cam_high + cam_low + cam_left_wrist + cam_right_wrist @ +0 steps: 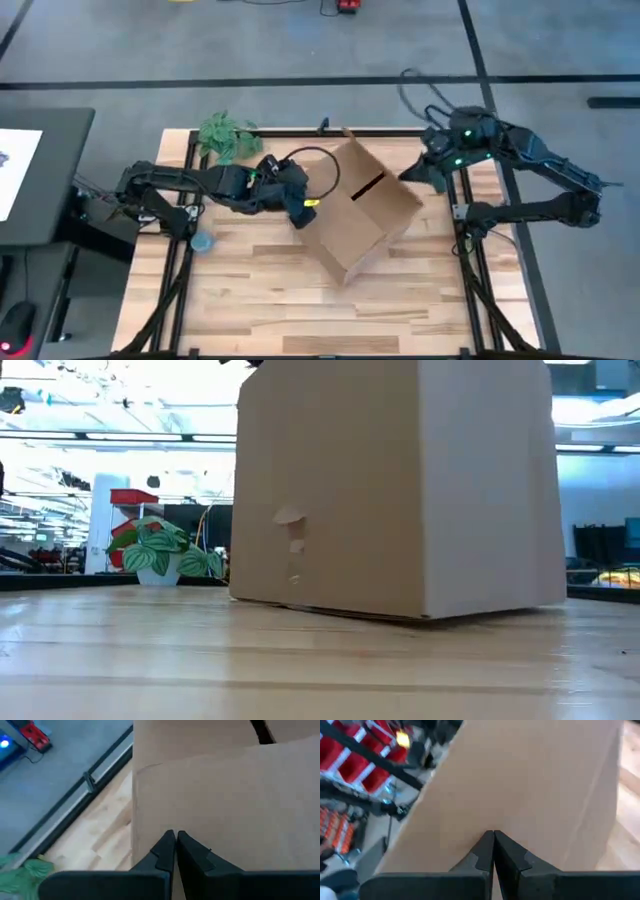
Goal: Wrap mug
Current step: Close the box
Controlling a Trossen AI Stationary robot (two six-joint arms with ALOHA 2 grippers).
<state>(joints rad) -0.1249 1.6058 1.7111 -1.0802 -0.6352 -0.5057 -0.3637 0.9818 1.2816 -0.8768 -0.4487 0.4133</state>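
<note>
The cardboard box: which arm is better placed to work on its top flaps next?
Probably the left. Its pincer, shut, sits right at the box. The right pincer, also shut, stands slightly off the far corner.

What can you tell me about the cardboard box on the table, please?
The box is plain brown cardboard, standing on the wooden table near its middle, turned at an angle to the edges. Its top flaps are folded down, except the right long one, with a dark slot between them. The low view shows a small punched tab on its side. The left gripper and right gripper, both shut, sit at opposite sides, against or near it.
</note>
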